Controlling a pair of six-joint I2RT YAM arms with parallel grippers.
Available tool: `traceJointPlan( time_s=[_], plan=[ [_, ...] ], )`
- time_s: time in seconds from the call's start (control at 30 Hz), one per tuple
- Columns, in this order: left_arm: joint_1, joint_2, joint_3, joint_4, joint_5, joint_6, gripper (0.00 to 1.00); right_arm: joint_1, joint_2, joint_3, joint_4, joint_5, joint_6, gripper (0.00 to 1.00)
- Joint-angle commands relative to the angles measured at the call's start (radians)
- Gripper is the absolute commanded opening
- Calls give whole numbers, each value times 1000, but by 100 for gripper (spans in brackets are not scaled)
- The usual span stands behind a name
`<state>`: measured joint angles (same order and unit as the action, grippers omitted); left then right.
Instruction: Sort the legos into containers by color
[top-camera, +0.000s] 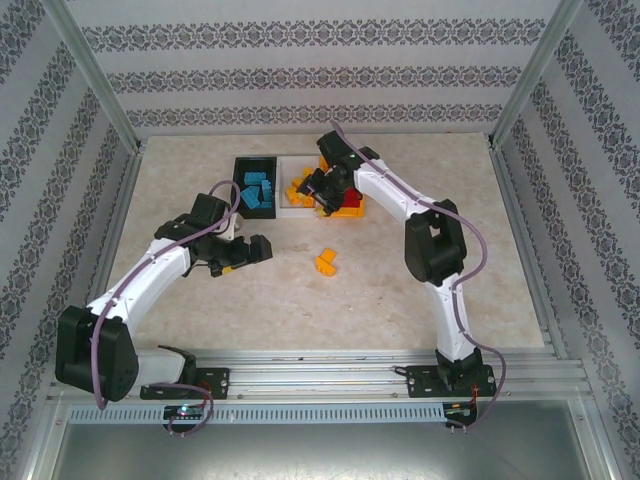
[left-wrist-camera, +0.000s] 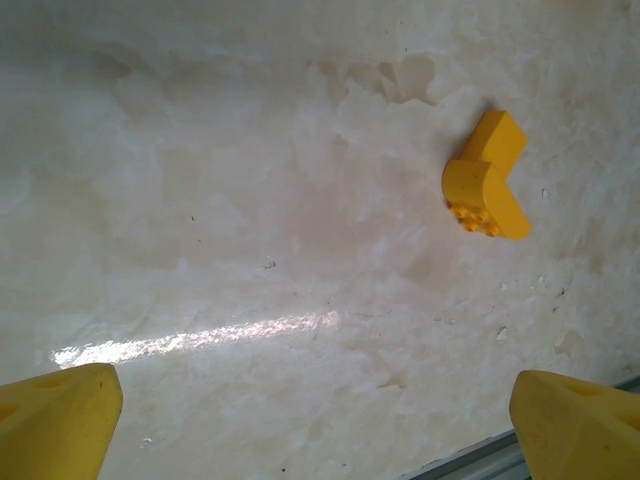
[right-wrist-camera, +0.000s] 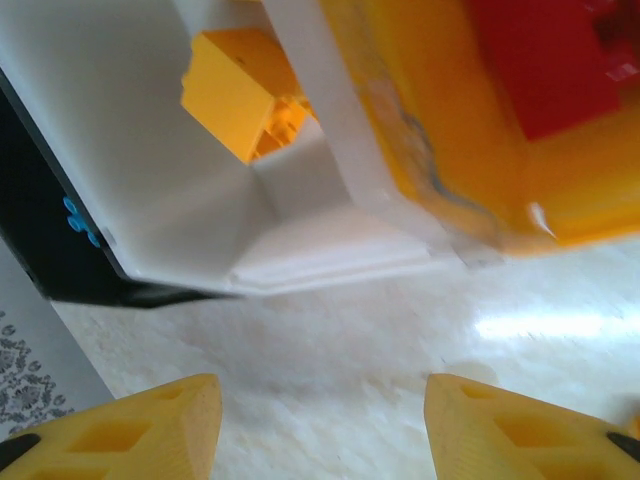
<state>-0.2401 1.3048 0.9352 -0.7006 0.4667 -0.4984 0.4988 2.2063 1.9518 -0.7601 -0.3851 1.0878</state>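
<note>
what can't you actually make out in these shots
- Top view: the right arm covers part of the yellow container, so its contents can't be counted.
- Right wrist view: the red lego is blurred and cut by the top edge; the black container is cut by the left edge.
- Left wrist view: whether the two yellow legos are joined or just touching.

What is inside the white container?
Several yellow legos lie inside the white container. The right arm covers its right side in the top view, so any pieces there cannot be seen.
</note>
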Motion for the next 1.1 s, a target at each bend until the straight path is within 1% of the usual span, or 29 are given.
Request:
traceJointPlan(
  time_s=[0.0,0.1,0.2,0.37,0.43,0.57,0.77,0.9,1.07],
  plan=[
    [3,30,23,31,43,10,100,-14,-120,-81,16,17,-37,57],
    [-35,69,44,38,56,30,100,-21,-187,-172,-2,34,-63,57],
    [-101,127,80,30,42,76,100,-42,-265,-301,9,45,-74,57],
    [-259,258,189,-11,-52,171,100,-100,-447,-597,93,37,-41,57],
    [-295,304,221,-9,-69,194,100,-114,-513,-682,86,53,-47,57],
    [-339,390,289,-19,-84,226,100,-129,-628,-832,78,71,-48,57],
    [-404,495,404,-57,-157,294,100,-134,-753,-981,100,86,1,57],
    [-426,559,463,-63,-178,327,100,-133,-803,-1009,83,94,6,57],
    [-470,641,532,-79,-205,358,99,-158,-864,-1037,52,97,6,58]
  ],
)
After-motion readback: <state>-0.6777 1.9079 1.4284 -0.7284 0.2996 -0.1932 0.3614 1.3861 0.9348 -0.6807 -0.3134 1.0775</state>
